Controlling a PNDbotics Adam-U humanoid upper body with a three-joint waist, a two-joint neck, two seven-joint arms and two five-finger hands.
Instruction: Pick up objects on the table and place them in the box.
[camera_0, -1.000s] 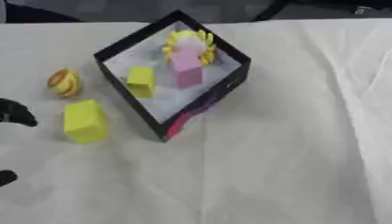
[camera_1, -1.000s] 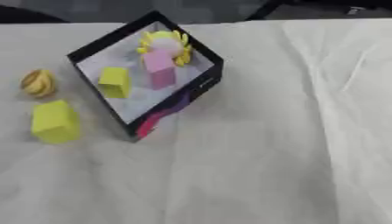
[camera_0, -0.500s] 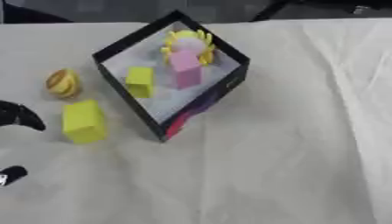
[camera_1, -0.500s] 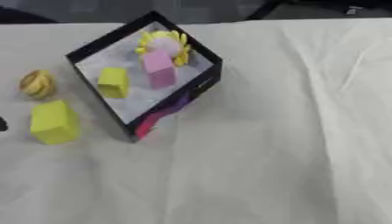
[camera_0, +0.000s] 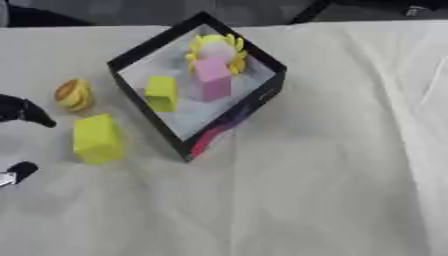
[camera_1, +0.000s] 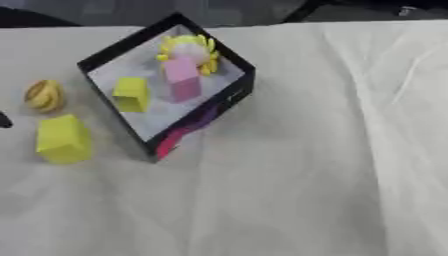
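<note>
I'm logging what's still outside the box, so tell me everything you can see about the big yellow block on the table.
The big yellow block is a plain, matte, boxy piece with softly rounded edges and no markings that show. It lies on the white tablecloth, slightly askew, just left of the black box and apart from its wall. A round yellow-and-brown object sits beyond it, not touching. The left robot hand shows at the left edge, clear of it.

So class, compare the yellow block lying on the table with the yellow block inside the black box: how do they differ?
The yellow block on the table lies outside, left of the black box; the smaller yellow block in the box sits beside a pink block. The table one looks larger and brighter. Both are yellow and boxy.
</note>
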